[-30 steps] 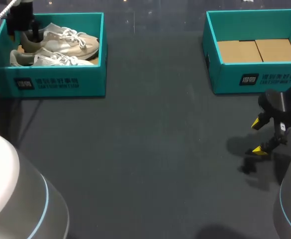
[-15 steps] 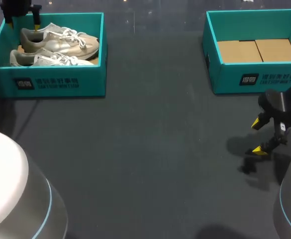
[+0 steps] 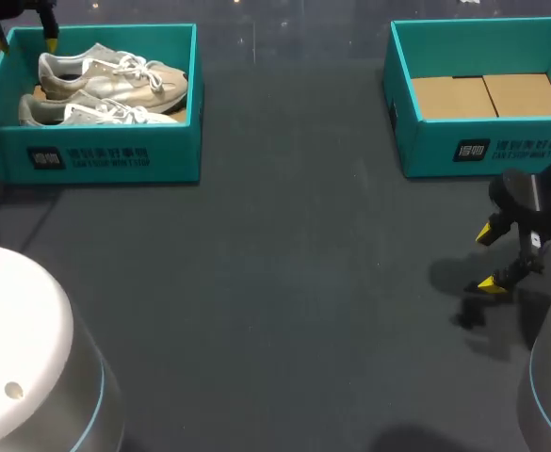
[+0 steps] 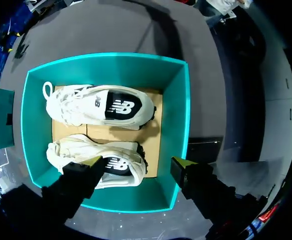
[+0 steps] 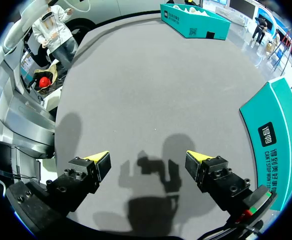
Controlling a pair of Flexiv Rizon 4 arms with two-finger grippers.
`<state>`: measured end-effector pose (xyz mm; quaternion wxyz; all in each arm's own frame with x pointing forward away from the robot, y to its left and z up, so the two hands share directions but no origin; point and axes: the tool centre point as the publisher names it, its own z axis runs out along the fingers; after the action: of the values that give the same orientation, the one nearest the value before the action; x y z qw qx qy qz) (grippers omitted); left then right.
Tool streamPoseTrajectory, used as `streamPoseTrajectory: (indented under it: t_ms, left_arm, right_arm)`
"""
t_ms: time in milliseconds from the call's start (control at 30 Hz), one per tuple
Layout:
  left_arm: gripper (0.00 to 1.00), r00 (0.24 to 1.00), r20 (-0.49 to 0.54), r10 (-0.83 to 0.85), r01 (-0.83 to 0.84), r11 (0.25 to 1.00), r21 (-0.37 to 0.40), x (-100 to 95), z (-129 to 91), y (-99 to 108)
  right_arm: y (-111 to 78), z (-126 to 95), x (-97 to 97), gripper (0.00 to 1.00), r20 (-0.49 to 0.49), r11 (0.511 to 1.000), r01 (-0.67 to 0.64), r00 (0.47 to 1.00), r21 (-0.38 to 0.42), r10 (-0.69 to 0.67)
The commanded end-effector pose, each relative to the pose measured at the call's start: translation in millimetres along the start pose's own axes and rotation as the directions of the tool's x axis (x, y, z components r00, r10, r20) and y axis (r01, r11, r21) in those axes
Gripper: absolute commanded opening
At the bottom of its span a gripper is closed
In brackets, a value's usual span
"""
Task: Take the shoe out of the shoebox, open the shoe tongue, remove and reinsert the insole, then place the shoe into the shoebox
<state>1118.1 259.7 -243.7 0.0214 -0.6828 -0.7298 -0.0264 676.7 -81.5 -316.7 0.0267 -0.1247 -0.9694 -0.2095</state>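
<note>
Teal shoebox [image 3: 105, 155] wall partly hides nearer shoe [image 3: 96, 113]; left claw [image 4: 138, 162] seemingly above.

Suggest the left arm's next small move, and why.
Probably lower the left jaws onto the nearest shoe, at its heel. They hang open above the box, holding nothing, and no shoe is out yet.

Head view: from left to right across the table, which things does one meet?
Left shoebox, holding two shoes → bare table → right shoebox, without shoes. Left out, since they overlap the boxes sideways: the left gripper above the left shoebox's far left corner, the right gripper in front of the right shoebox.
</note>
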Motion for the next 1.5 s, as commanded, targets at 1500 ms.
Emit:
streamPoseTrajectory:
  t_ms: [1500]
  left_arm:
    - [1.00,0.996,0.064,0.068,-0.064,0.996,-0.054,10.6,57,-72]
  right_arm:
    - [-0.8,0,1.9,1.00,0.003,1.000,0.001,1.000,0.000,-0.001]
